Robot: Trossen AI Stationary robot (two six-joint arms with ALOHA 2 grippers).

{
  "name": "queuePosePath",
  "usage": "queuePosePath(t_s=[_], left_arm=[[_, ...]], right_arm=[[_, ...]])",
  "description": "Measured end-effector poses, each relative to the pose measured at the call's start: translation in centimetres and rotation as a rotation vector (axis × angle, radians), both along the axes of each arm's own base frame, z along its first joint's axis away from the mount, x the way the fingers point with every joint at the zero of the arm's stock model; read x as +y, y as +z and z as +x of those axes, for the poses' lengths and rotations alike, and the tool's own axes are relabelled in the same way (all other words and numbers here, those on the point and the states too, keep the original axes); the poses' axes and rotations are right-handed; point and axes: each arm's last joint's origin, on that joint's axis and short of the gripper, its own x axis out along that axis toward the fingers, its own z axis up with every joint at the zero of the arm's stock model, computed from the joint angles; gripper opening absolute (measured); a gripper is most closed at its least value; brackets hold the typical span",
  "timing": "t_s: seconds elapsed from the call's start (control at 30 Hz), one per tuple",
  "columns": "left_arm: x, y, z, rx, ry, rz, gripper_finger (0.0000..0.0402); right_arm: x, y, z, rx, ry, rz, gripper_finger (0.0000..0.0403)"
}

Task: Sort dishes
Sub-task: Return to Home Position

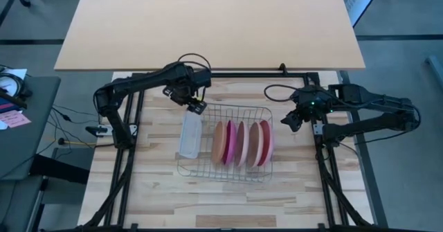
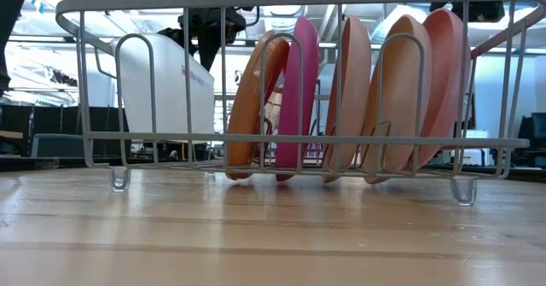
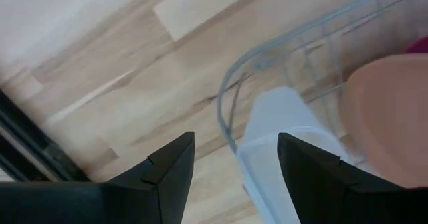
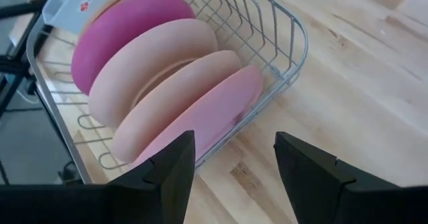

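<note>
from above, my left gripper (image 1: 196, 106) hangs over the upper left corner of the wire rack (image 1: 239, 109), by the end of the white tray (image 1: 190, 136) that stands in the rack's left part. my right gripper (image 1: 289, 120) is just off the rack's upper right corner, over the bare table (image 1: 159, 197). the five plates (image 1: 242, 143) stand on edge in a row in the rack's right part. none lies on the wood.

at table height, the plates lean in their slots. there is an orange-tan plate (image 2: 250, 107), a magenta plate (image 2: 300, 90), a pale pink plate (image 2: 352, 90), a second orange-tan one, and a red plate (image 2: 445, 72) at the end. the tray stands apart at the other end.

through my left wrist camera, my jaws are spread with nothing between them. the rack's rim and the tray's end lie right below the gap.

through my right wrist camera it is the same: jaws apart and empty, looking across at the row of plates from beside the rack.

i judge the sorting done, with only the trip home left. to do that well, i would lift the left gripper straight up first, so the fingers clear the rim and tray before the arm folds back. the right arm is already clear of the rack and can draw back directly. neither arm should nudge the rack, since leaning plates could shift.
</note>
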Motion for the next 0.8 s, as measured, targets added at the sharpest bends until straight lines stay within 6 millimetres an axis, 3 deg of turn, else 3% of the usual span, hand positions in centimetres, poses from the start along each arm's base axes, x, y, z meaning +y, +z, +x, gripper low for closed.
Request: queuePosePath(t_s=[0.2,0.8], left_arm=[[-0.7,-2.2,0.2,0.050,0.021,-0.004,0.0207],[-0.1,-2.4,0.3,0.042,0.151,0.094,0.0207]], right_arm=[[0.0,0.0,0.0,0.003,0.030,-0.021,0.0213],[0.0,0.0,0.0,0.007,0.071,-0.049,0.0213]])
